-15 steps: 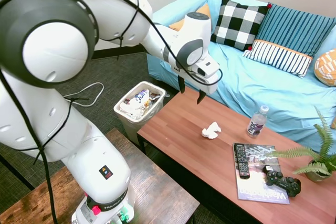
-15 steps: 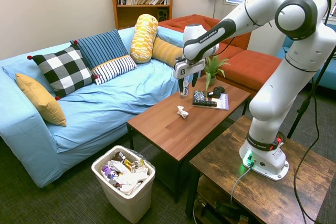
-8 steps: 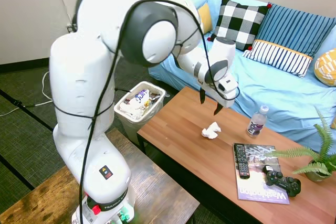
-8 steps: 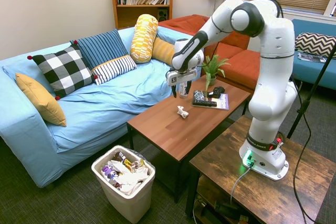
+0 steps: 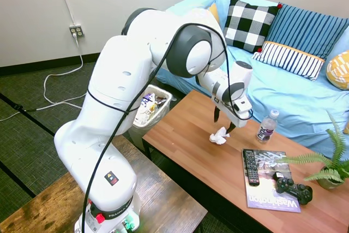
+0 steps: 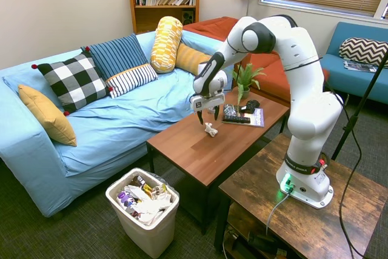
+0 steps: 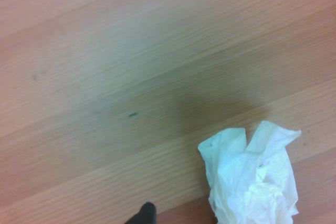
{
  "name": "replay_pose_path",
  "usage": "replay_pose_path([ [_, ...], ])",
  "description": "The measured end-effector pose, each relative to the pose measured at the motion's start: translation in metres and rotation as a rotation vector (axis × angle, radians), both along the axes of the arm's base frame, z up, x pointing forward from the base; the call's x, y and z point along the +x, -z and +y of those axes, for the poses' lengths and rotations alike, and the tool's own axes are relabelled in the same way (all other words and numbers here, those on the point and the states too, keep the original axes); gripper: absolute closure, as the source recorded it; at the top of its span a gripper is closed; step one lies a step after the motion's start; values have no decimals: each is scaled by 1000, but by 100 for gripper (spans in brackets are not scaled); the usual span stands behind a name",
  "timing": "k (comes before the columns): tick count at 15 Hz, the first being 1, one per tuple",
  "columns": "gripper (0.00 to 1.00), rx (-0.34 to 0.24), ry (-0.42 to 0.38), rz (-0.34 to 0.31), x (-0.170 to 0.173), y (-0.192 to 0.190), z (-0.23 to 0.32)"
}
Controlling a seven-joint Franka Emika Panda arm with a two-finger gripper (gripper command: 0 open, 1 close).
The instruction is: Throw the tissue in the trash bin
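Tissue (image 5: 219,135): on tabletop (image 5: 191,151), directly below your hand (image 5: 222,123). Hand spread wide, holding nothing, fingers straddling it. Bin (image 6: 143,210): floor, well apart.

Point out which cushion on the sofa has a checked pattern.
The black-and-white checked cushion with red corner tassels; the others are striped, plain mustard or yellow patterned.

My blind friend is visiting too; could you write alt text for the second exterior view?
A white robot arm's open end effector hovers just above a crumpled tissue on a wooden coffee table. A full white trash bin stands on the floor nearby, beside a blue sofa.
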State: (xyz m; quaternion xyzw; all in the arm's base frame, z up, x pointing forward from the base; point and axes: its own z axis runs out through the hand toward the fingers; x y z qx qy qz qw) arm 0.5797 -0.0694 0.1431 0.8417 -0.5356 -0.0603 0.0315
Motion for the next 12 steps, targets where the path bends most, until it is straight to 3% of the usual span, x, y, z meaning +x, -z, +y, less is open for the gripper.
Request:
replay_pose_path([
  [6, 0, 5, 16, 36, 0, 33, -8],
  [7, 100, 4, 17, 42, 0, 38, -9],
  [12, 100, 5, 27, 45, 6, 51, -13],
])
